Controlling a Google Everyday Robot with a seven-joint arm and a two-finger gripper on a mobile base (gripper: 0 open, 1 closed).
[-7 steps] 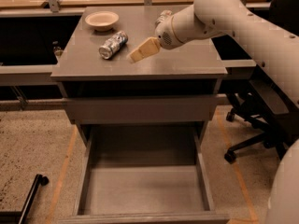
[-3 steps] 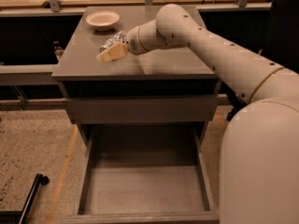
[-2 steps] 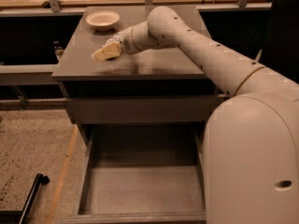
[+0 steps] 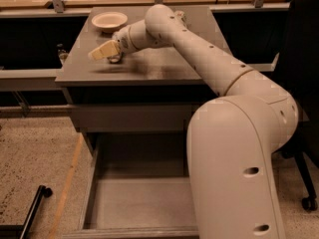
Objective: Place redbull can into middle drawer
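Observation:
My gripper (image 4: 102, 51) is over the left part of the grey cabinet top (image 4: 164, 63), at the end of the white arm that reaches in from the right. Only a small shiny bit of the redbull can (image 4: 116, 59) shows under the gripper's wrist; the rest is hidden. I cannot tell whether the gripper touches the can. The middle drawer (image 4: 94, 183) is pulled out below and in front of the cabinet, a long grey tray with low side walls.
A pale bowl (image 4: 108, 20) sits at the back left of the cabinet top, just behind the gripper. A plain flat drawer front (image 4: 129, 118) lies above the open drawer. My large white arm body (image 4: 239, 158) covers the drawer's right side. A black chair (image 4: 304, 98) stands at right.
My gripper has swung left across the cabinet top from beside the can to over it. The can, plainly visible before, is now mostly hidden.

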